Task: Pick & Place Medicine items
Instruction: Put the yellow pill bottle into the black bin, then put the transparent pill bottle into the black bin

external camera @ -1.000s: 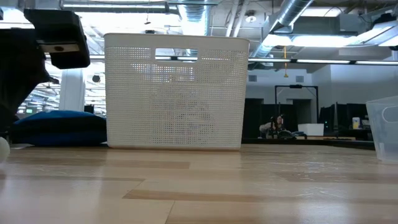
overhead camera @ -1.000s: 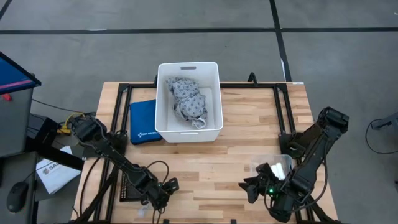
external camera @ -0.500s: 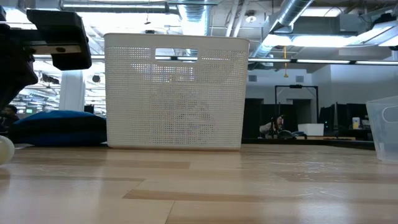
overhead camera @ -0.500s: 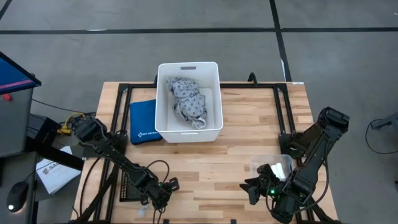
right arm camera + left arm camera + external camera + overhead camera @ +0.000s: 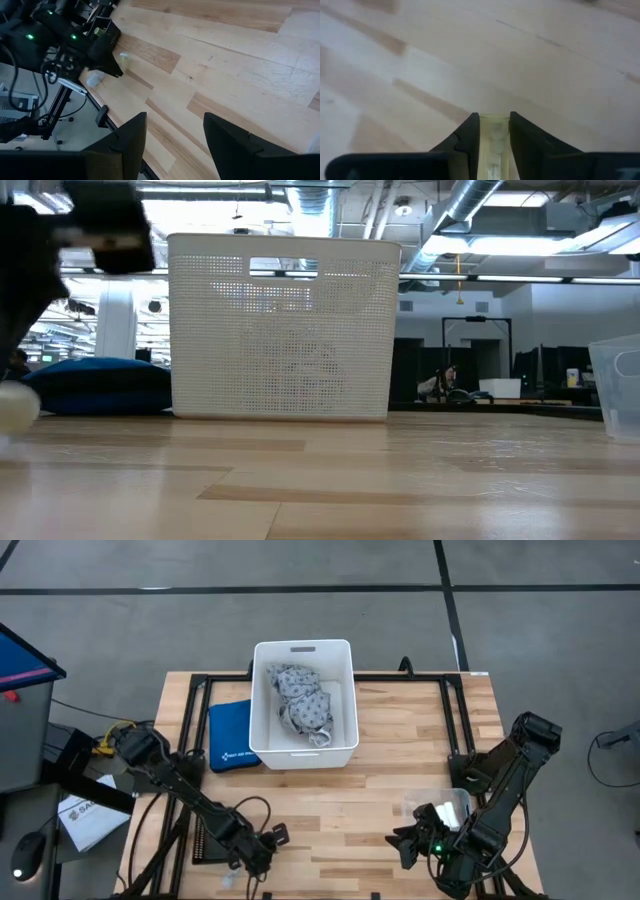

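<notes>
My left gripper [image 5: 272, 836] is low over the table's near edge, left of the middle, and is shut on a small white cylinder [image 5: 494, 136]. The same cylinder [image 5: 124, 59] shows at its fingertips in the right wrist view, and as a pale round shape [image 5: 15, 405] at the low view's left edge. A second white cylinder [image 5: 95, 78] lies on its side by the near edge, behind that gripper. No third cylinder shows. My right gripper [image 5: 170, 135] is open and holds nothing. It hovers over the near right part of the table [image 5: 405, 840]. My left gripper pinches the white cylinder between its two fingers [image 5: 470, 131]. The cylinder fills the gap between them, and its end [image 5: 124, 59] sticks out past the fingertips. The fingers reach it low, slanting down from the table's left. Whether it is clear of the wood cannot be told.
A white perforated bin [image 5: 262, 710] stands at the far middle with a grey patterned cloth bundle [image 5: 303, 705] inside. A blue pouch [image 5: 230, 735] lies to its left. A clear plastic container [image 5: 447, 803] sits by my right arm. Bare wood [image 5: 330, 805] lies between bin and grippers.
My left gripper has moved a little toward the table's right and slightly up, now shut on the cylinder. In the low view the cylinder has come further into the picture from the left edge. My right arm has kept still.
</notes>
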### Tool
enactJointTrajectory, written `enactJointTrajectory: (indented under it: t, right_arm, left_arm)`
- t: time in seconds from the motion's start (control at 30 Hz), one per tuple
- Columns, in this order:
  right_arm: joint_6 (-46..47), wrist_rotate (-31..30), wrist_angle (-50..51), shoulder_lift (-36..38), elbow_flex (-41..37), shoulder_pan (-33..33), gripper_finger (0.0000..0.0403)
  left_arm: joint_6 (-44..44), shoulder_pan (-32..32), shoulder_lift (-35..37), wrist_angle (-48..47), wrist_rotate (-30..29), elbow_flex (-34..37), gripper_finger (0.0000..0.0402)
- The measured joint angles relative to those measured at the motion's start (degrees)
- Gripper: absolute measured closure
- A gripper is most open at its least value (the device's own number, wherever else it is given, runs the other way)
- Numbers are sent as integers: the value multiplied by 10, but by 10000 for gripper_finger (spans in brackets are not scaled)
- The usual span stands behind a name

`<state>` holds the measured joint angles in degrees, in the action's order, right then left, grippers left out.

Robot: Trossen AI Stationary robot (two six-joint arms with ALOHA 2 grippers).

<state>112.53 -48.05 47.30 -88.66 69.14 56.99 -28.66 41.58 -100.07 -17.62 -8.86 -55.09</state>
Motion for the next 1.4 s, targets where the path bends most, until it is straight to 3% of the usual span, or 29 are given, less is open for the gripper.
enactJointTrajectory:
  t: [0.23,0.4,0.5,0.7,0.83,1.1,1.27,1.4]
  right_arm:
    - [3,0,-4,-2,0,-3,210]
    - [5,0,-9,-7,-1,-5,210]
    - [5,-1,-12,-6,-1,-5,210]
    - [1,-6,-11,-6,-1,-5,210]
    - [0,-16,-11,-6,-1,-5,210]
    - [0,-31,-12,-6,-1,-5,210]
    - [0,-31,-16,-6,0,-5,210]
    - [0,-31,-17,-6,0,-5,210]
  left_arm:
    - [37,-4,93,1,-65,0,321]
    - [139,-3,197,-40,-94,0,330]
    - [256,-3,258,-119,-86,-1,336]
    - [415,34,341,-276,-12,0,354]
    - [507,86,359,-305,19,7,372]
    - [639,176,351,-254,18,72,399]
    - [648,197,350,-182,13,74,377]
    - [622,212,318,-125,23,73,333]
